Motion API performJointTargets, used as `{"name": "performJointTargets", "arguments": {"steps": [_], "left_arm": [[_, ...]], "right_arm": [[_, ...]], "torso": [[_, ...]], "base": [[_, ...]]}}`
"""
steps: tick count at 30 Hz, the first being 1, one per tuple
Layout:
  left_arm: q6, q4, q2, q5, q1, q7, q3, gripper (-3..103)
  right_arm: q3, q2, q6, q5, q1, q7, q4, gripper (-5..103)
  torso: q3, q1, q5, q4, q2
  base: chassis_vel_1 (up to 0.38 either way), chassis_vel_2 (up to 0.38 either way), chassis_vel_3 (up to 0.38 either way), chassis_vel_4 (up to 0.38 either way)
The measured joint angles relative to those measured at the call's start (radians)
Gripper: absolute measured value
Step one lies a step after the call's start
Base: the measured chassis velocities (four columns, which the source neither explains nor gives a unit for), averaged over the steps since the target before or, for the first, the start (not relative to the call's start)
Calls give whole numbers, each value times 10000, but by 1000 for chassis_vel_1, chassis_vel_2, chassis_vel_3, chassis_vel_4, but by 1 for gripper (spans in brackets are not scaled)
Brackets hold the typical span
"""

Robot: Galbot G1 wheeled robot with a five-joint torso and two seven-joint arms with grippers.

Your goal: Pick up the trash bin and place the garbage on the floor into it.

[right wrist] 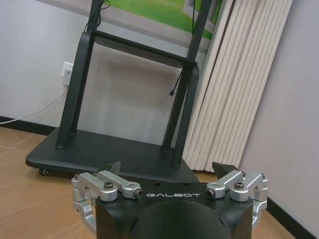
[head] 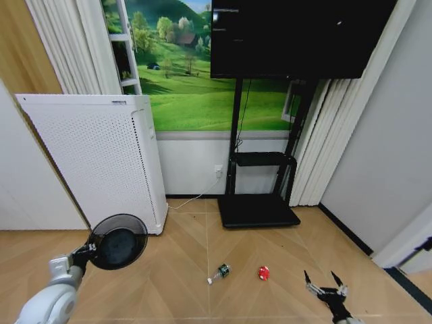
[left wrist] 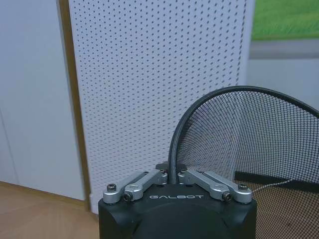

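Black wire mesh fills our left claw [left wrist: 172, 175]: it pinches the rolled rim of the trash bin [head: 119, 241], held clear of the floor [head: 182, 270] beside the white perforated appliance [head: 101, 162]. So we judge the pick-up done and the collecting still ahead. Off to the bin's right lie the clear bottle [head: 219, 273] and the red lump [head: 263, 273], apart from each other. Our right claw [head: 325, 287] hovers spread wide to the right of the lump, holding nothing. Next, we judge, it must drop onto the lump and close, while the bin comes nearer.
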Motion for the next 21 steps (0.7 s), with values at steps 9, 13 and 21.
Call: {"name": "performJointTargets", "arguments": {"steps": [9, 13, 21], "left_arm": [[-528, -2168, -1109, 618, 1054, 176, -1062, 3], [-652, -2694, -1638, 901, 1620, 328, -1326, 3], [-1287, -2286, -1990, 2023, 1429, 830, -841, 3]], "right_arm": [[-307, 402, 556, -395, 509, 34, -451, 100], [-333, 688, 916, -858, 633, 157, -761, 100], [-346, 1026, 1354, -1034, 616, 110, -1092, 100]], "torso": [[-1, 0, 3, -1, 0], [-1, 0, 4, 2, 1], [-1, 0, 0, 0, 1]], "base": [[0, 0, 0, 0], [0, 0, 0, 0], [0, 0, 0, 0]]}}
